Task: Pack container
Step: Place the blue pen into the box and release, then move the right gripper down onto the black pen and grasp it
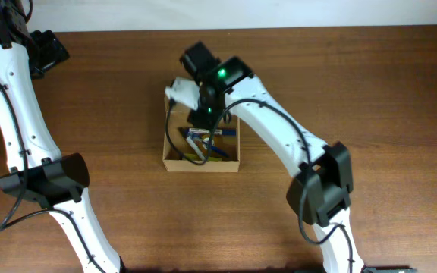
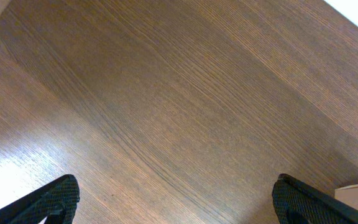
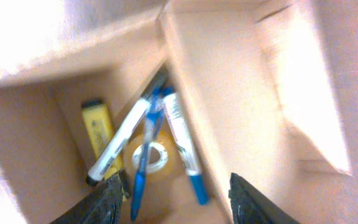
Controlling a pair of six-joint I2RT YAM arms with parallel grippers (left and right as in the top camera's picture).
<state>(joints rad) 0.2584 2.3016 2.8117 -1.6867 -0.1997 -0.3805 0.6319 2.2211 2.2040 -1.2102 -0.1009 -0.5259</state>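
The container (image 1: pixel 171 158) is a tan cardboard box standing open at the table's middle, its pale flap lid (image 1: pixel 180 92) at the far side. Inside lie a yellow highlighter (image 3: pixel 98 130), a white marker (image 3: pixel 120 140), blue pens (image 3: pixel 143 165) and a roll of clear tape (image 3: pixel 153 157). My right gripper (image 1: pixel 201 114) hovers over the box's far end; in the right wrist view its fingers (image 3: pixel 176 198) are open and empty above the contents. My left gripper (image 2: pixel 176 199) is open and empty over bare table at the far left (image 1: pixel 48 51).
The brown wooden table (image 1: pixel 355 83) stretches all around the box. A pale box corner (image 2: pixel 356 196) shows at the lower right edge of the left wrist view. The table's far edge runs along the top of the overhead view.
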